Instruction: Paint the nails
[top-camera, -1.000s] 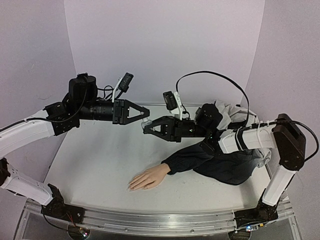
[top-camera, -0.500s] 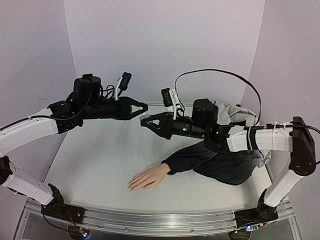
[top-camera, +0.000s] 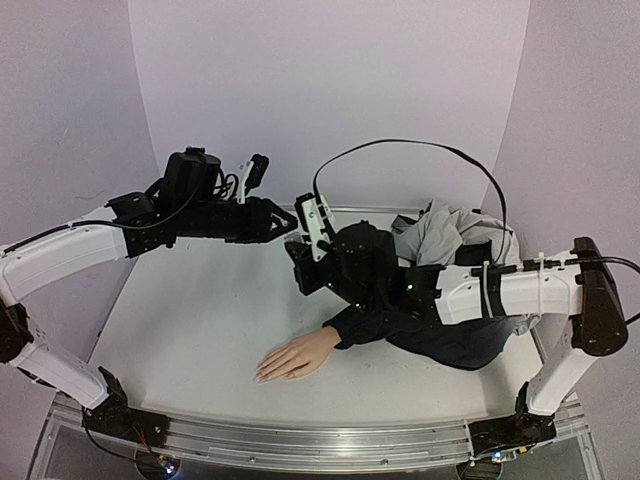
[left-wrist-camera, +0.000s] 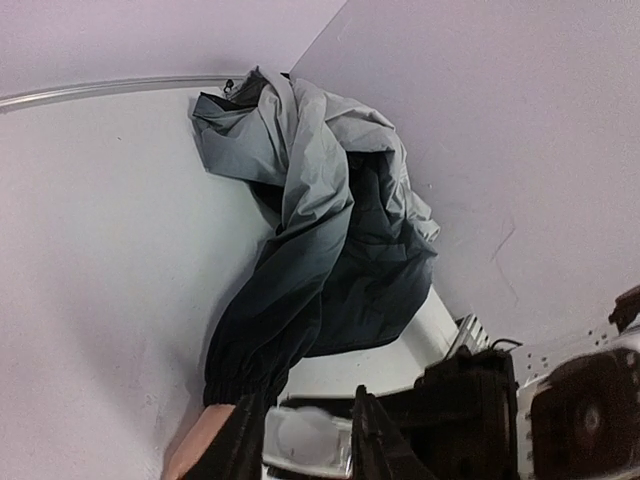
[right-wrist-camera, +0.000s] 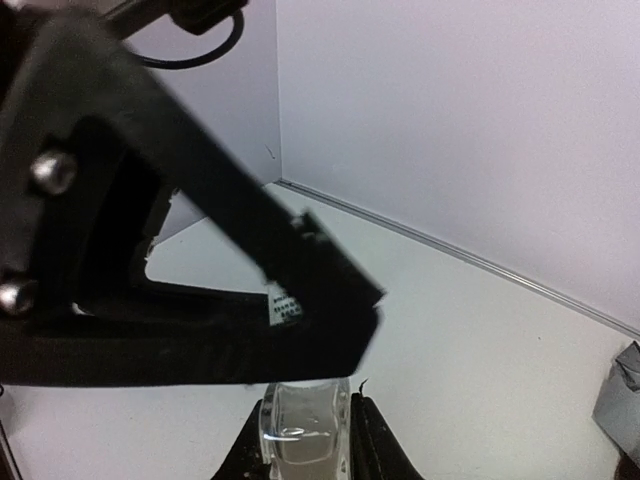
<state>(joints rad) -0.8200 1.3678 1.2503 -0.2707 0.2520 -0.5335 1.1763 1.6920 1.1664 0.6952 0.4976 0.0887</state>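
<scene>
Both arms use white tubular links, left arm (top-camera: 60, 255) and right arm (top-camera: 505, 290), joined by black joint housings. Behind the fingers, each black wrist bears a white camera bracket (top-camera: 320, 218). A thin black cable (top-camera: 400, 144) arcs rearward from the right gripper (top-camera: 297, 265). The left gripper (top-camera: 291, 226) has black triangular finger frames; two bright round screws (right-wrist-camera: 50, 172) sit behind the fingertips.

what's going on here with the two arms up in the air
The two arms meet above the table, sharing a small clear bottle. The right gripper is shut on its glass body, and the left gripper is closed on its other end, possibly the cap. The mannequin hand lies flat on the table below them in its dark sleeve. Neither gripper is near the nails, so no painting is under way.
</scene>
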